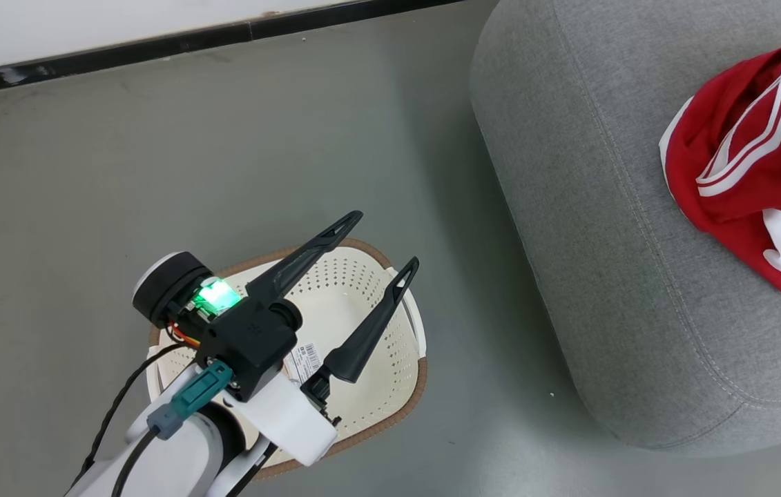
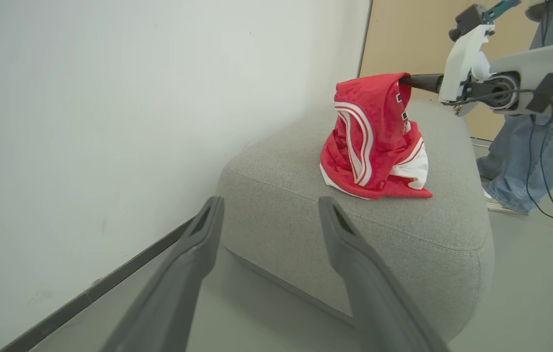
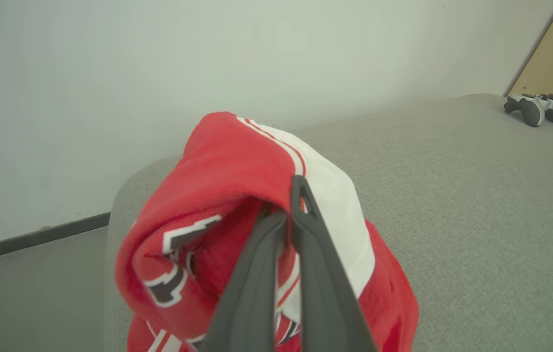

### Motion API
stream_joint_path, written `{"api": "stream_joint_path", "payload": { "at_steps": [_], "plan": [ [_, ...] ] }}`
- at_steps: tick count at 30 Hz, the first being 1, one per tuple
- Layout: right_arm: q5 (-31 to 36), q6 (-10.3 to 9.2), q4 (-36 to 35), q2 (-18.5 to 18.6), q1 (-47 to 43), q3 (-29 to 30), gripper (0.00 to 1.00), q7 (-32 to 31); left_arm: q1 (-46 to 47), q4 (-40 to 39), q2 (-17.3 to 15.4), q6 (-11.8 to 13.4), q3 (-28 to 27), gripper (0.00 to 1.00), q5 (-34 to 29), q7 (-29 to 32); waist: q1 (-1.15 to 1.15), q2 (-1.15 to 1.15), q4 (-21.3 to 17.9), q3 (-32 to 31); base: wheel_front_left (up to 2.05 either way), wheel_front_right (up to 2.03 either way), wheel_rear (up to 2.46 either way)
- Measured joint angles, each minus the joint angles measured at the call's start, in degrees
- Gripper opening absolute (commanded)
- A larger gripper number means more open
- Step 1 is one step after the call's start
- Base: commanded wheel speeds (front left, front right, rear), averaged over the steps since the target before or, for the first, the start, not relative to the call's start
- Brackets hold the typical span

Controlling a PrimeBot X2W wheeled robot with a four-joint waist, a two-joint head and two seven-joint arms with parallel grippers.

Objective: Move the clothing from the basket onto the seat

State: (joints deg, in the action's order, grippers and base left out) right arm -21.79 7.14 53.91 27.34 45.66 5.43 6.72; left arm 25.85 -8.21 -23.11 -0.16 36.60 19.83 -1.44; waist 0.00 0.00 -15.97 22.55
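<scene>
Left gripper (image 1: 387, 237): two long dark tapered fingers with slotted tips, spread wide apart and holding nothing; head view sets it above the basket (image 1: 400, 359), with a green light (image 1: 217, 297) on its black body.
Basket: cream perforated plastic, rounded, brown rim, standing on the grey floor (image 1: 155, 172) just beside the seat (image 1: 604, 207); a white label sticker (image 1: 306, 360) lies on its inner bottom, seen from the head view alone.
Seat: light-grey woven upholstery, rounded corners, stitched seam along the top edge.
Clothing (image 2: 369, 146): a red jersey with white stripes, a white panel and dark lettering; its lower folds rest on the seat top, inside the seamed edge near the end by the basket, while its upper part is drawn up into a peak.
Right gripper (image 3: 290, 200): fingers pressed together, pinching the peak of the clothing; the right wrist view gives the pinch close up, the left wrist view shows it from the side.
Left wrist view adds a person's legs in blue jeans (image 2: 525, 161) beyond the seat; right wrist view adds a grey game controller (image 3: 533, 108) at the seat's far edge.
</scene>
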Motion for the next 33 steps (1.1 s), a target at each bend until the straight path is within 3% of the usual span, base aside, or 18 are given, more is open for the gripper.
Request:
{"api": "stream_joint_path", "payload": {
  "at_steps": [24, 27, 29, 30, 32, 33],
  "plan": [
    [7.7, 0.00, 10.3, -0.7, -3.2, 1.7, 0.00, 2.4, 0.0, 0.0, -0.4, 0.7, -0.5, 1.00, -0.4, -0.1, 0.00, 0.00, 0.0, 0.8, 0.00, 0.00, 0.00],
    [7.8, 0.00, 10.4, -0.7, -3.1, 2.1, 0.32, 3.4, 0.0, 0.1, -0.4, 0.7, -0.5, 1.00, -0.4, -0.2, 0.00, 0.00, -0.1, 0.6, 0.00, 0.00, 0.00],
    [7.8, 0.00, 10.4, -0.7, -3.1, 2.3, 0.42, 3.4, 0.0, 0.1, -0.4, 0.7, -0.5, 1.00, -0.4, -0.2, 0.00, 0.00, -0.1, 0.5, 0.00, 0.00, 0.00],
    [7.8, 0.00, 10.4, -0.7, -3.1, 2.3, 0.42, 3.5, 0.0, 0.2, -0.4, 0.7, -0.5, 1.00, -0.4, -0.4, 0.00, 0.00, -0.2, 0.5, 0.00, 0.00, 0.00],
    [7.8, 0.00, 10.5, -1.0, -3.1, 2.6, 0.52, 4.1, 0.0, 0.3, -0.4, 0.7, -0.5, 1.00, -0.4, -0.6, 0.00, 0.00, -0.3, 0.3, 0.00, 0.00, 0.00],
    [7.8, 0.00, 10.5, -1.2, -3.1, 2.7, 0.62, 4.3, 0.0, 0.4, -0.3, 0.7, -0.5, 1.00, -0.4, -0.7, 0.00, 0.00, -0.4, 0.2, 0.00, 0.00, 0.00]
  ]
}}
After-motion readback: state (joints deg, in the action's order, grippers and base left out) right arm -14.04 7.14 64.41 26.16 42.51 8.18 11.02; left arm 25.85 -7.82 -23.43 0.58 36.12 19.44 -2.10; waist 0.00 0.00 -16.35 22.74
